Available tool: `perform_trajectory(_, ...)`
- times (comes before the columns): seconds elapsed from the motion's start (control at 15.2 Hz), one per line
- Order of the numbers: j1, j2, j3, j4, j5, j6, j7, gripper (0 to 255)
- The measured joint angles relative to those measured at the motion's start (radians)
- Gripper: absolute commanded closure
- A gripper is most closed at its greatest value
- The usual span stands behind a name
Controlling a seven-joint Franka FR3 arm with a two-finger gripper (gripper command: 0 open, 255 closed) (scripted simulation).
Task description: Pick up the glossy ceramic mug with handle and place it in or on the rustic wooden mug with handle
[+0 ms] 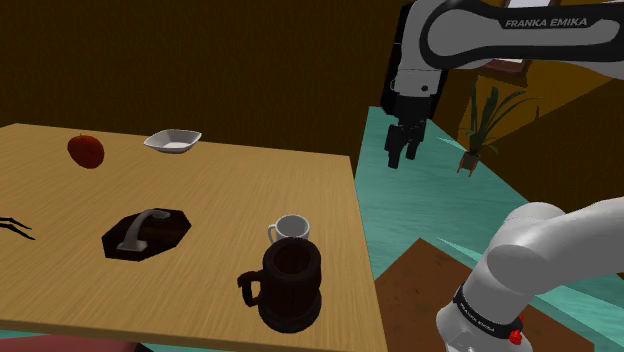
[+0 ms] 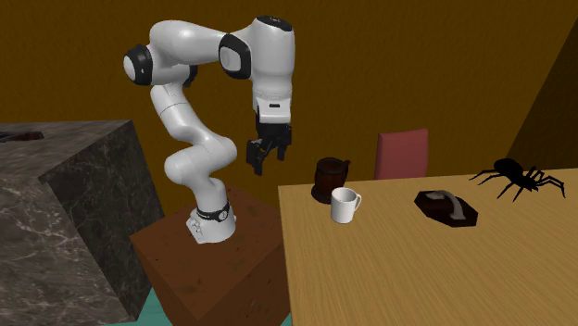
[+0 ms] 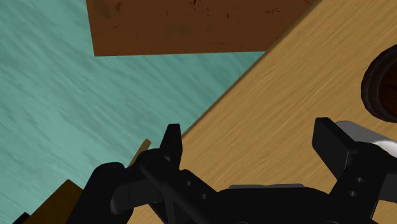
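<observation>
Assessing progress: no step of the task is complete. The white glossy mug stands upright on the wooden table, near the table edge that faces the stand. It is just beside the dark wooden mug; whether the two touch cannot be determined. The dark wooden mug is also upright, with its opening unobstructed and nothing inside it.

The gripper hangs in the air off the table, above the teal floor between the stand and the table edge. It is well above both mugs and to the shoulder view's right of them. In the wrist view the fingers stand wide apart with only table surface between them. The jaws are open and hold nothing. The rim of the dark wooden mug and a white shape, probably the glossy mug, appear beside one finger in that view.

Remaining steps, as a judgement:
1. Move the gripper over the white glossy mug.
2. Descend and close on its rim or wall.
3. Lift it clear of the table.
4. Carry it over the dark wooden mug.
5. Lower and release it in or on that mug.

Caution: the mugs stand close together, so the approach leaves little room for the finger on the wooden mug's side
</observation>
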Motion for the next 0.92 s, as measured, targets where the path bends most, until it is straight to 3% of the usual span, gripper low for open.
perform_trajectory(0.2, 0.005, 0.011, 0.022, -0.018, 0.018, 0.034, 0.03, 0)
perform_trajectory(0.92, 0.036, 0.223, 0.229, -0.07, 0.144, 0.363, 0.3, 0)
